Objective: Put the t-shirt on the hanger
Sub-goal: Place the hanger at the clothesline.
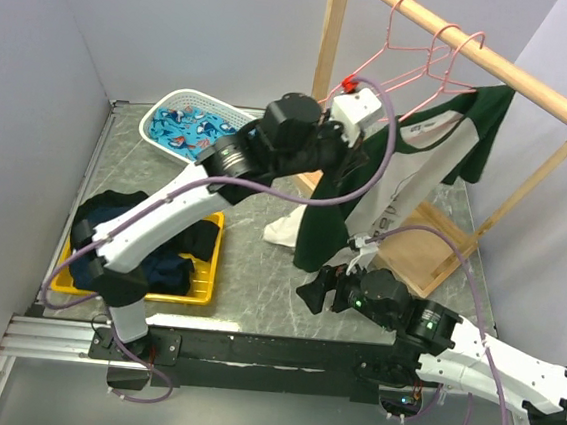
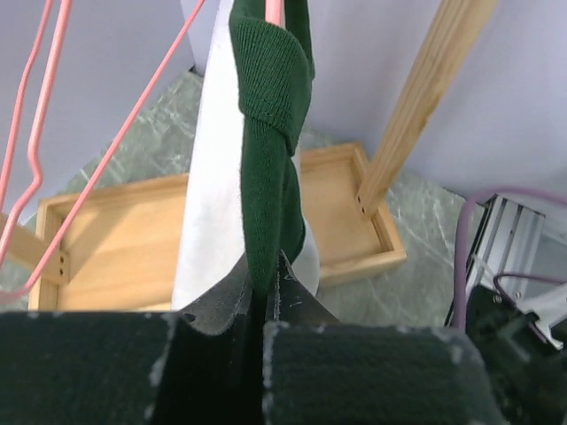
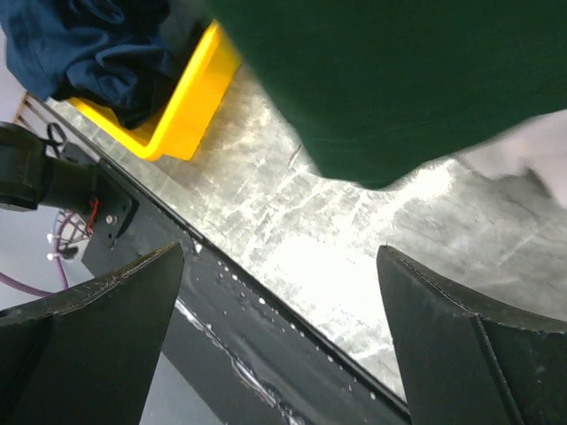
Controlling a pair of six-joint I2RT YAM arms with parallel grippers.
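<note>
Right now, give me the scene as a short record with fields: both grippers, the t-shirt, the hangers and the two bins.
left gripper: shut on the green ribbed edge of the t-shirt
right gripper: open, low by the hanging green fabric, holding nothing
t-shirt: hanging beside the wooden rail
hangers: pink, hooked on the rail
yellow bin: navy garment inside
white basket: fish-patterned cloth inside

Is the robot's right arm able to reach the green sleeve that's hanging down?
Probably yes. The right end effector is open just under the hanging green sleeve of the t-shirt, and nothing shows between them. The left end effector grips the collar higher up, out of its way.
</note>
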